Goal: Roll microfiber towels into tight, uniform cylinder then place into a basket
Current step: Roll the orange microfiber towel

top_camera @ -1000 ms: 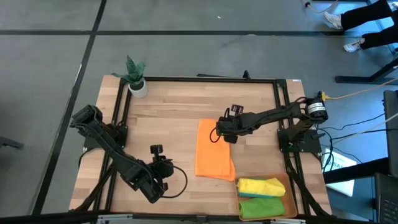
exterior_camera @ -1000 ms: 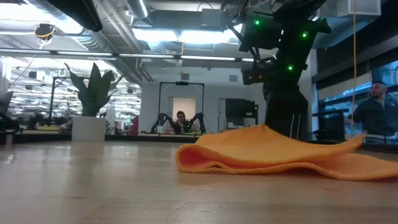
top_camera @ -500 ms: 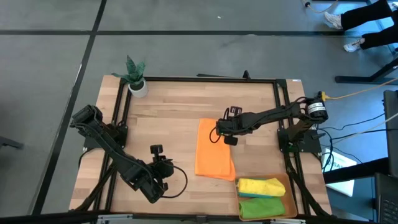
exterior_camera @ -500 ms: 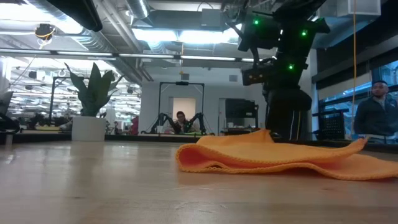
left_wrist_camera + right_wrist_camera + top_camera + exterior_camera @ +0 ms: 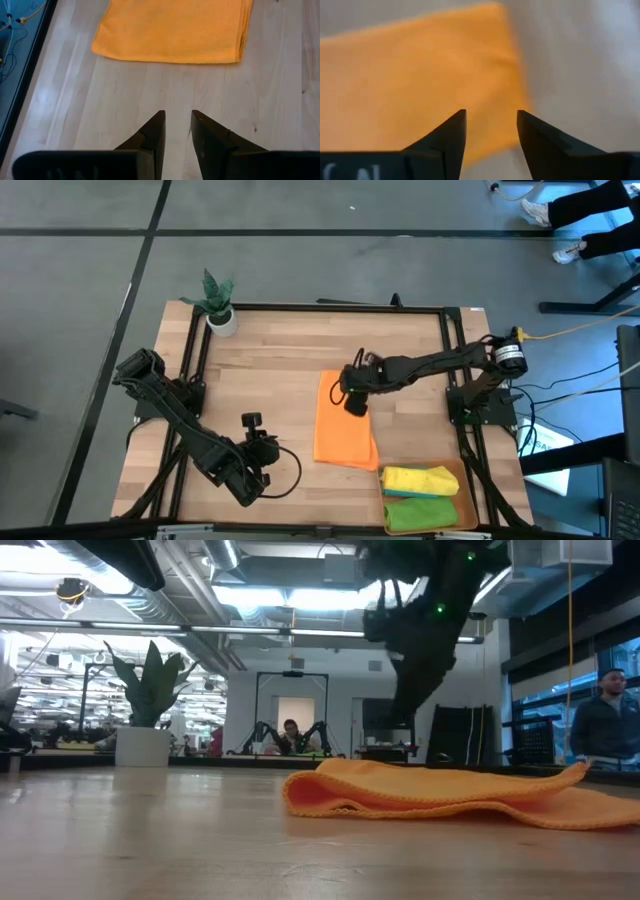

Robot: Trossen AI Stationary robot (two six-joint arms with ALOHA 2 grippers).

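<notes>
Right gripper (image 5: 349, 392) above the orange towel (image 5: 342, 425), fingers parted, grasping nothing. Towel folded flat mid-table, nearer the right edge. Left gripper (image 5: 177, 131) near the front edge, slightly parted, empty. Basket (image 5: 387, 522) at the front right corner, with yellow and green towels.

Potted plant (image 5: 218, 302) at table (image 5: 270, 360) corner; person (image 5: 603, 725) beyond

Apart from cut-off white letters on my right gripper, I can read no text, label, brand, number or sign anywhere, neither on the things before me nor in the room behind.
</notes>
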